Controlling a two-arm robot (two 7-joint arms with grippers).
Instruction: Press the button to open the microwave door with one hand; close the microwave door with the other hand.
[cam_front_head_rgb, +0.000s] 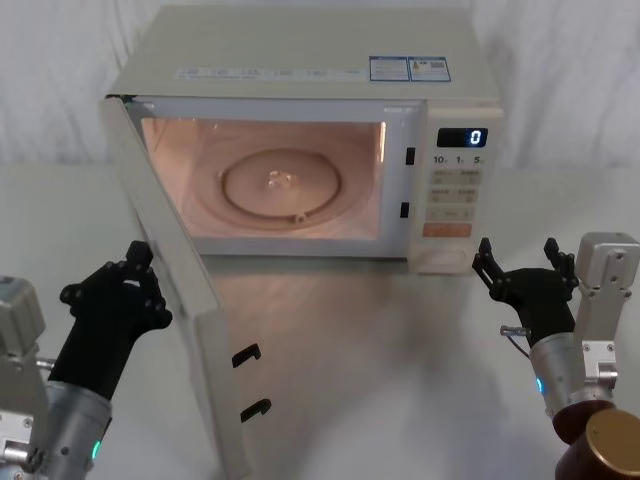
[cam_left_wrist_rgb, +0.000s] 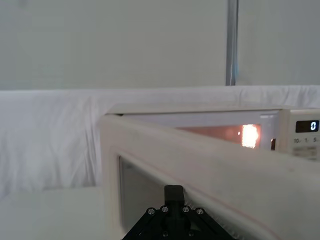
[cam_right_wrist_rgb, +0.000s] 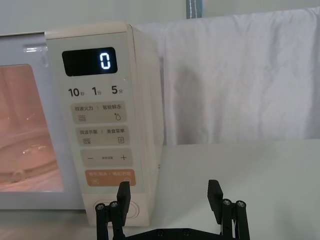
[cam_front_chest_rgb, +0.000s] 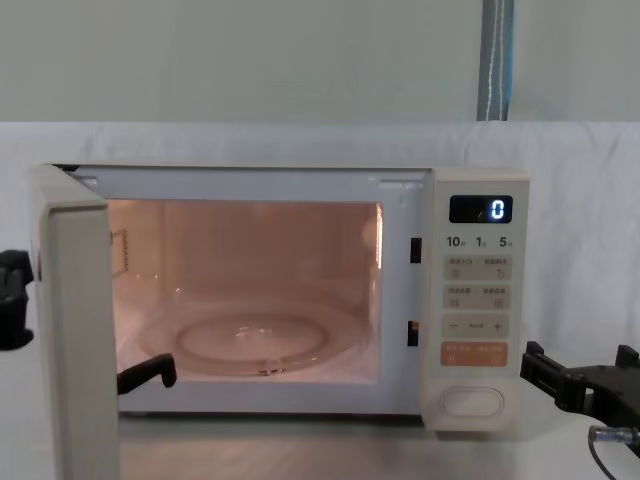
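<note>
The microwave door (cam_front_head_rgb: 200, 330) stands swung wide open to the left, its latch hooks (cam_front_head_rgb: 247, 354) facing the lit cavity. My left gripper (cam_front_head_rgb: 140, 253), black on a silver wrist, is shut and sits just outside the door's outer face (cam_left_wrist_rgb: 225, 175), at about mid-height and close to it. My right gripper (cam_front_head_rgb: 517, 256), trailing a thin cable with a metal plug (cam_front_chest_rgb: 606, 433), hangs open in front of the panel's lower right corner. It is a short way back from the cream oval button (cam_front_chest_rgb: 473, 401), which one of its fingers (cam_right_wrist_rgb: 123, 192) partly hides in the right wrist view.
Inside the cavity lies a glass turntable (cam_front_head_rgb: 281, 184). An orange key (cam_front_chest_rgb: 474, 354) sits above the button, and the display (cam_front_chest_rgb: 481, 209) reads 0. White cloth covers the table (cam_front_head_rgb: 400, 380) and the backdrop. A brown round part (cam_front_head_rgb: 610, 445) of my right arm sits at the near right.
</note>
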